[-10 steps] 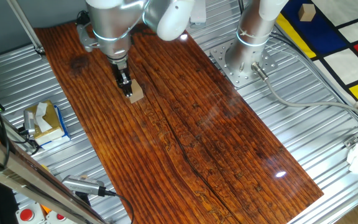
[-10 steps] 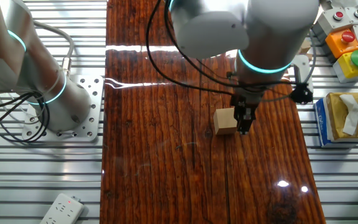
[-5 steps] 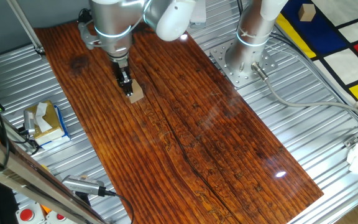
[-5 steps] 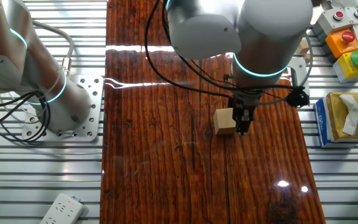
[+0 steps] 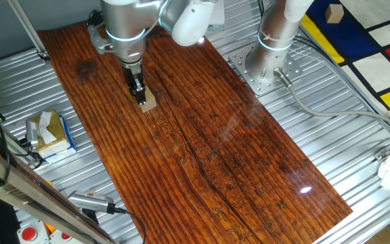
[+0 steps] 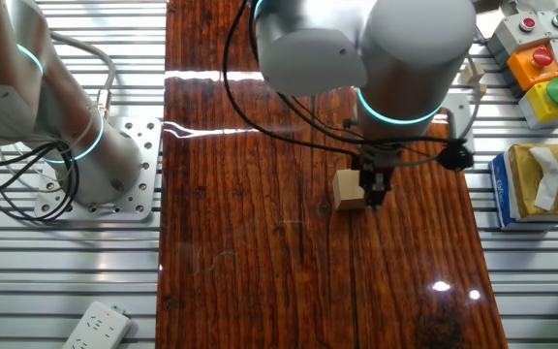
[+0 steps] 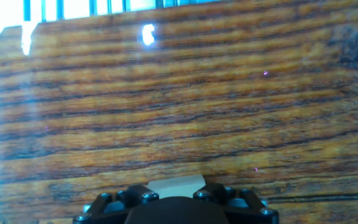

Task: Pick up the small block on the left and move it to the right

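Note:
The small block (image 5: 148, 102) is a plain tan wooden cube lying on the dark wooden board (image 5: 202, 135), toward its left end. My gripper (image 5: 140, 99) points straight down with its fingertips a little above the block, clear of it. From the other fixed view the fingers (image 6: 375, 184) hover above the block (image 6: 348, 189) and hide part of it. In the hand view only a pale sliver of the block (image 7: 176, 185) shows, at the bottom between the gripper's dark body parts. The gap between the jaws is not visible.
A yellow-and-blue tissue box (image 5: 49, 133) sits on the metal table left of the board and also shows in the other fixed view (image 6: 539, 182). A second arm's base (image 5: 266, 64) stands beyond the board. Button boxes (image 6: 542, 60) and a power strip (image 6: 97, 325) lie near the edges.
My wrist has turned a little and the arm has shifted slightly over the block. The block has not moved.

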Robot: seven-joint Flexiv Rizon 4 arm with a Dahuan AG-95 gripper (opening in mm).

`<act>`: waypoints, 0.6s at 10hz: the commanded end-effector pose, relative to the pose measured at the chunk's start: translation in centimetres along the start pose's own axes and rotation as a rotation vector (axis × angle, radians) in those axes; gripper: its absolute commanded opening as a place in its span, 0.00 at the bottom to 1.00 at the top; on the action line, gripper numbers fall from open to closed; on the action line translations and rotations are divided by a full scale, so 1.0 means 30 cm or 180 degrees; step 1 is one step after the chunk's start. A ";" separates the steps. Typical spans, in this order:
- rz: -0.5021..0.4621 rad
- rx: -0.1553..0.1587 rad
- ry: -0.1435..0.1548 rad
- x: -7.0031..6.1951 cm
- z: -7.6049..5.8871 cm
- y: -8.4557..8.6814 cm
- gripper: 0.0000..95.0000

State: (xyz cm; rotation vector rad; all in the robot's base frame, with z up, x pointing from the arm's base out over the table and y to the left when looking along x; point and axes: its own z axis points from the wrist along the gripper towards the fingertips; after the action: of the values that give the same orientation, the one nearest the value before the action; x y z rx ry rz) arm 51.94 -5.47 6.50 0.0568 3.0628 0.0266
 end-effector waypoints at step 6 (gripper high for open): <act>0.0030 -0.0144 -0.0079 0.009 0.009 0.001 0.60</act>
State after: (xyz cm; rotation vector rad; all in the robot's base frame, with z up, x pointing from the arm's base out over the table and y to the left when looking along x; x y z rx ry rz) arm 51.61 -5.55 6.16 0.0670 3.0317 0.0850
